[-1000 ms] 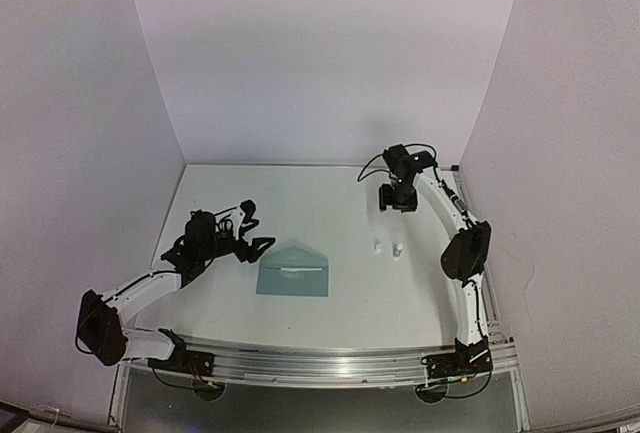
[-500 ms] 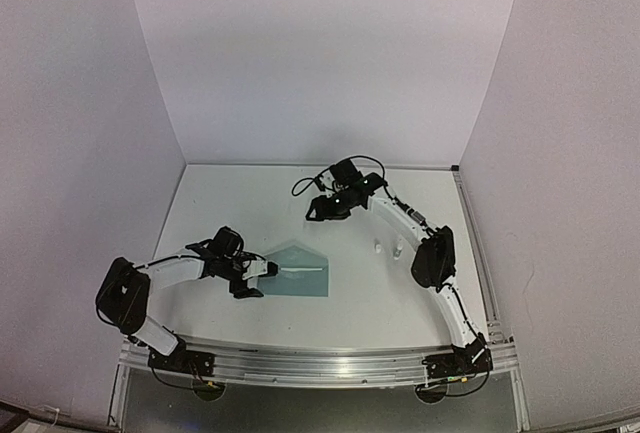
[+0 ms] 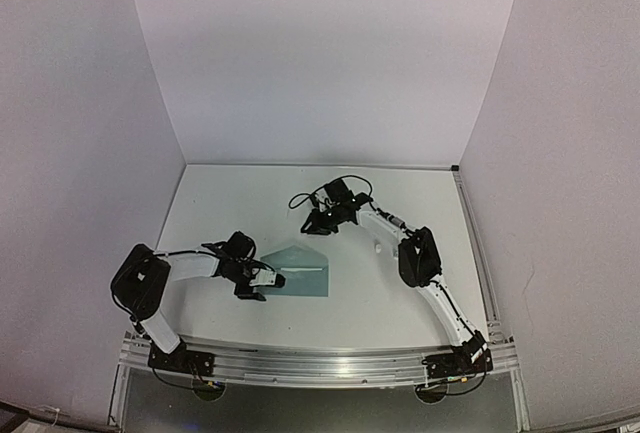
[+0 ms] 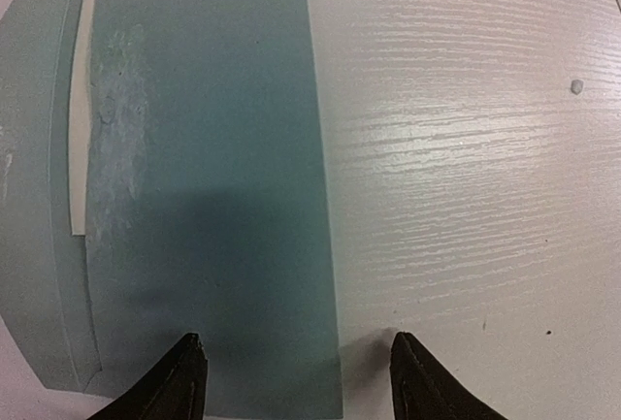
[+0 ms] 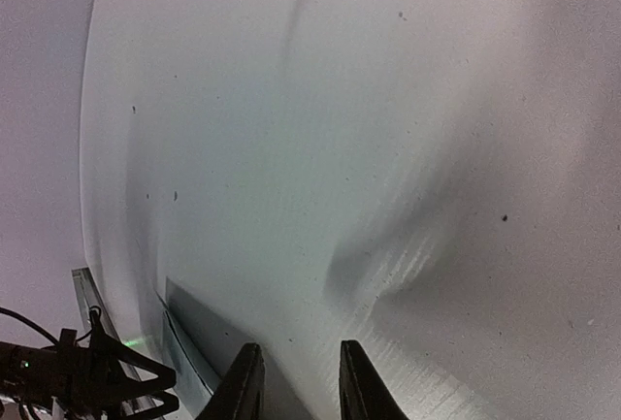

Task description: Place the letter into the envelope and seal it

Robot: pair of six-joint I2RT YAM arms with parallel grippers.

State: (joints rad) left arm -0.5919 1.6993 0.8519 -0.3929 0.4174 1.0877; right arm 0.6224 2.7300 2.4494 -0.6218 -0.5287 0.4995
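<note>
The pale teal envelope (image 3: 297, 273) lies flat on the white table, with its triangular flap open and pointing to the far side. In the left wrist view its darker body (image 4: 204, 197) and paler flap (image 4: 39, 207) fill the left half. A thin white strip (image 4: 81, 100) runs along the fold. My left gripper (image 3: 268, 280) is open and low at the envelope's left end, its jaws (image 4: 296, 347) straddling the envelope's long edge. My right gripper (image 3: 308, 223) is open and empty (image 5: 296, 367), just beyond the flap tip. The cream letter shows only as that thin strip at the fold.
A small white tube (image 3: 378, 247) stands on the table right of the envelope, beside my right arm. White walls close the table at the back and on both sides. The envelope's edge (image 5: 184, 338) and my left arm (image 5: 78, 371) show at the right wrist view's lower left.
My left gripper has moved right and down to the envelope's left end. My right arm has swung left from the far right to just beyond the flap.
</note>
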